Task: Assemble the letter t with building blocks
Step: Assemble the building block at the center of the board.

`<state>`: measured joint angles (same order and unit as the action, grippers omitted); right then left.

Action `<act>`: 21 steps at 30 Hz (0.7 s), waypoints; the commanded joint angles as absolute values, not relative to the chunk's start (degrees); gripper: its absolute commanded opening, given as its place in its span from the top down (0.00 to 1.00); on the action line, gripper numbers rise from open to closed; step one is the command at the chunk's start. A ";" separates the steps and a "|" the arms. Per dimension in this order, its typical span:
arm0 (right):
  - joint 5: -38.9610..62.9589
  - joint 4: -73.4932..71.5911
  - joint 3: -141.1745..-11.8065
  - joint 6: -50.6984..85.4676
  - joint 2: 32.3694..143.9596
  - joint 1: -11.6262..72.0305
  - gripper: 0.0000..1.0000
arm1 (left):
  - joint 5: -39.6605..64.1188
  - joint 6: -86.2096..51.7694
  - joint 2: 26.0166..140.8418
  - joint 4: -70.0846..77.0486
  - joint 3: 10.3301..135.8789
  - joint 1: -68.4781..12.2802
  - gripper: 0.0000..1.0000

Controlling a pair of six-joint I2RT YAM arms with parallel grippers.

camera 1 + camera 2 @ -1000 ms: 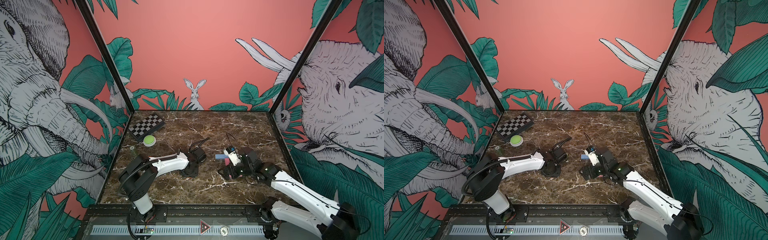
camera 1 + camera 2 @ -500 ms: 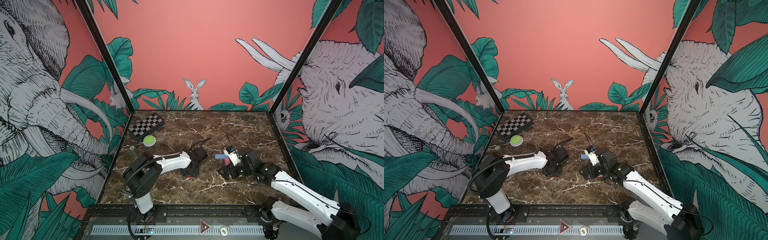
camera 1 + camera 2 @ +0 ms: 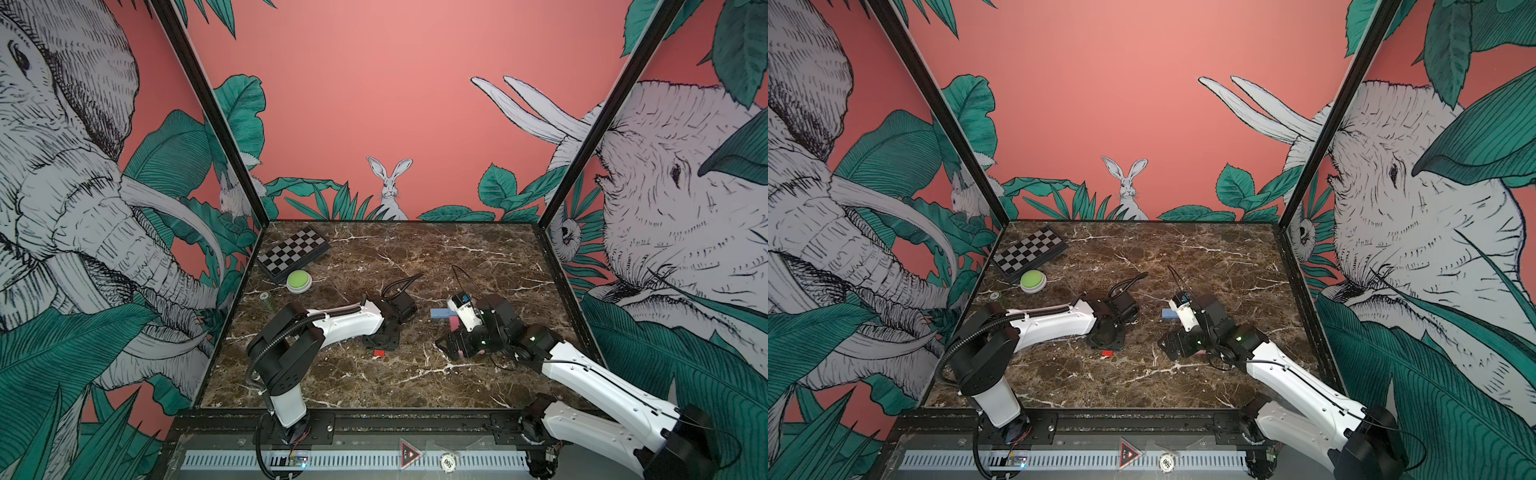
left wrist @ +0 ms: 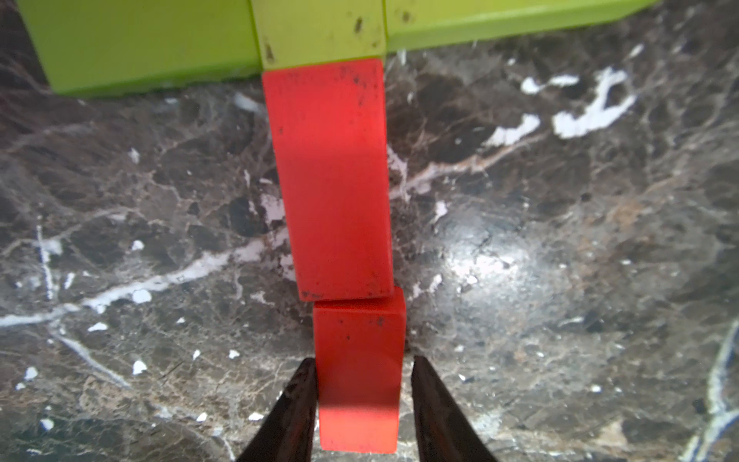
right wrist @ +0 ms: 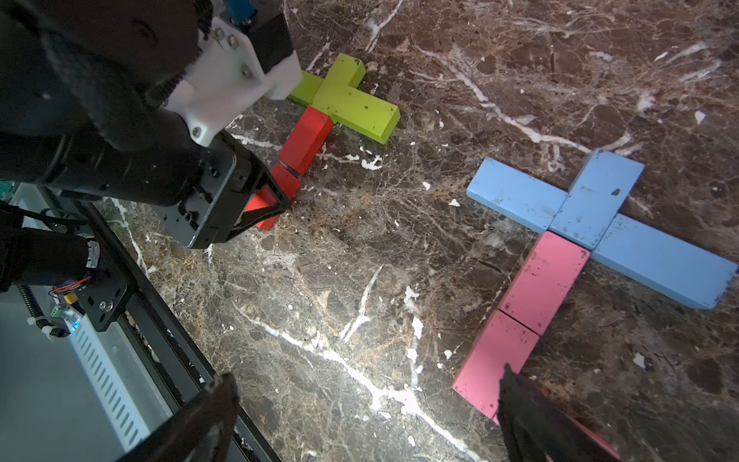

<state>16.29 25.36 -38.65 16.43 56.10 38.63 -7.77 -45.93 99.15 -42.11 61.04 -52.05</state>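
Left arm: the left gripper (image 4: 362,360) sits low over the dark marbled tabletop (image 4: 560,240). Its fingers are slightly apart astride the small red rectangular block (image 4: 358,396), one against the block's side and a sliver of gap at the other. It is not clamped.
Small red block: it lies flat between the fingers. Its far end touches the long red rectangular block (image 4: 332,180) just ahead of the gripper, stepped a little to one side.
Crossbar: the lime green rectangular blocks (image 4: 140,44) lie crosswise further ahead, touching the long red block's far end.
Change: over the last second the left arm's shoulder and elbow have shifted in both top views, while its gripper has stayed low but shifted slightly to the right. The right arm has not moved.
Meaning: judged a renewed grip on the small red block, with the stem's last piece set down. The green-and-red t looks complete apart from that small offset.
Right arm: the right gripper (image 5: 366,372) has its fingers wide apart and holds nothing. It hangs over the near end of the pink rectangular blocks (image 5: 544,280). These run away from it to the light blue rectangular blocks (image 5: 600,200) laid crosswise, and this second t appears whole.
Risk: after letting go, the left gripper should lift straight up, or the touching finger may drag the block.
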 commanded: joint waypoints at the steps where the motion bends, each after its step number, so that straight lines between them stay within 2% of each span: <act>1: 15.74 25.76 -38.85 16.61 55.28 38.58 0.02 | -9.74 -46.23 99.36 -44.59 62.31 -52.12 0.60; 21: 15.74 25.67 -38.06 16.91 54.49 38.58 0.02 | -11.50 -45.90 100.52 -45.49 63.55 -51.72 0.63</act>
<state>16.29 25.56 -38.61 16.51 55.42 38.63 -10.17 -45.41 100.40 -43.62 62.83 -51.99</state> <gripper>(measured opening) 0.984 0.372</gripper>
